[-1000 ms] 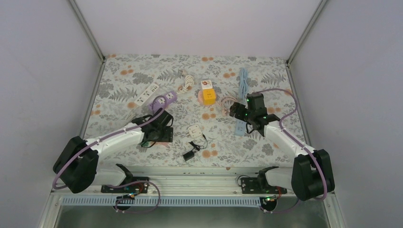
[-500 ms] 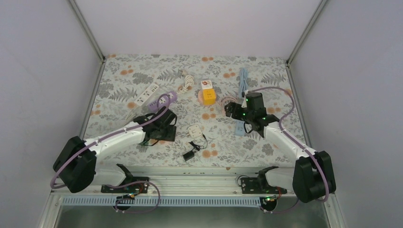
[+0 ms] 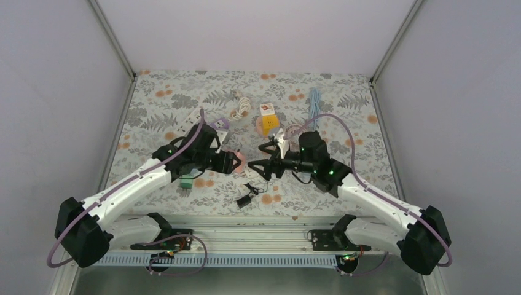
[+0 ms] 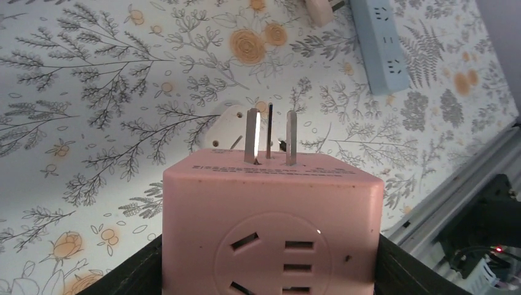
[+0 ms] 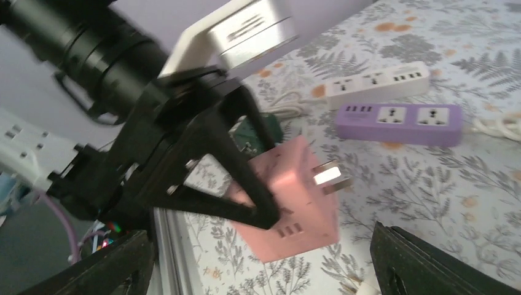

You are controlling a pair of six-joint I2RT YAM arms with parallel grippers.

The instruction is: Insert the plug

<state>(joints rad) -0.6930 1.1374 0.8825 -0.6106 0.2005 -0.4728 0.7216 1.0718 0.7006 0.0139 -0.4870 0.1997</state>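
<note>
My left gripper [image 3: 230,161] is shut on a pink cube socket adapter [image 3: 239,161] and holds it above the table, its three prongs pointing right. In the left wrist view the cube [image 4: 270,215] fills the space between the jaws, prongs pointing away. My right gripper [image 3: 263,167] is open and empty, facing the cube from the right. In the right wrist view the cube [image 5: 295,196] hangs between my wide-apart fingers [image 5: 424,264], held by the left gripper's black fingers [image 5: 236,153].
A purple power strip [image 5: 399,120] and a white one [image 5: 375,86] lie at the back left. A blue power strip [image 4: 381,43], a small white adapter [image 4: 230,126], a black plug [image 3: 244,200] and a yellow cube [image 3: 269,123] lie on the floral table [image 3: 344,98].
My left arm has lifted the pink cube off the table and carried it right. My right arm has swung left and up, its open gripper now facing the cube.
</note>
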